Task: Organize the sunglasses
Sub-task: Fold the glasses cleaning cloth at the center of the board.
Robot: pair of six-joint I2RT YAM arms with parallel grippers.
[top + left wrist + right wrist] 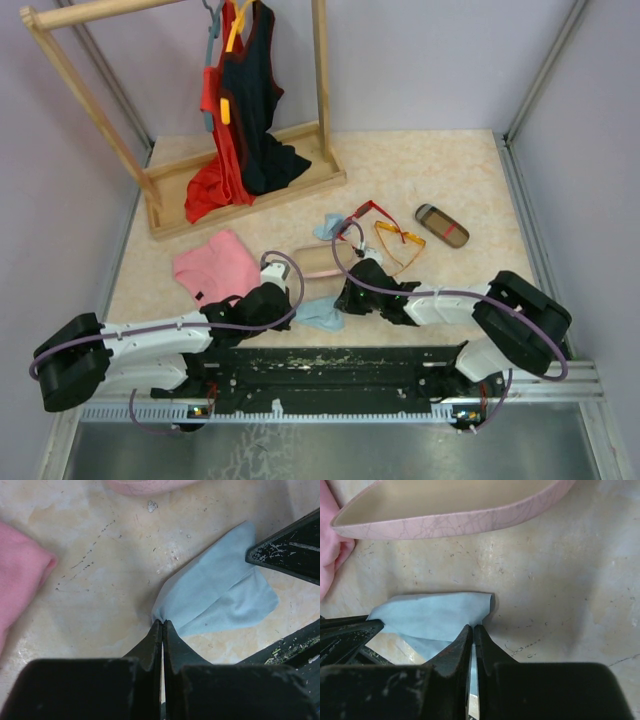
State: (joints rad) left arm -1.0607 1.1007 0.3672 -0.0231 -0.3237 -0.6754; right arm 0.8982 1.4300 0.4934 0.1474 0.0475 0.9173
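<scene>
The red-framed sunglasses (370,210) and the orange-yellow-framed sunglasses (401,244) lie side by side on the table beyond the right arm, and no gripper touches them. Both grippers meet at a small light blue cloth (322,314) near the front edge. My left gripper (163,623) is shut on one bunched corner of the cloth (215,595). My right gripper (473,626) is shut on the opposite edge of the same cloth (435,612). In the top view the left gripper (298,310) and the right gripper (346,300) face each other across it.
An open pink case (318,262) lies just behind the cloth, its rim (450,525) close to the right gripper. A brown red-striped case (441,225) sits at the right, a second blue cloth (329,226) by the red sunglasses, pink fabric (215,265) at the left, a wooden clothes rack (250,190) at the back.
</scene>
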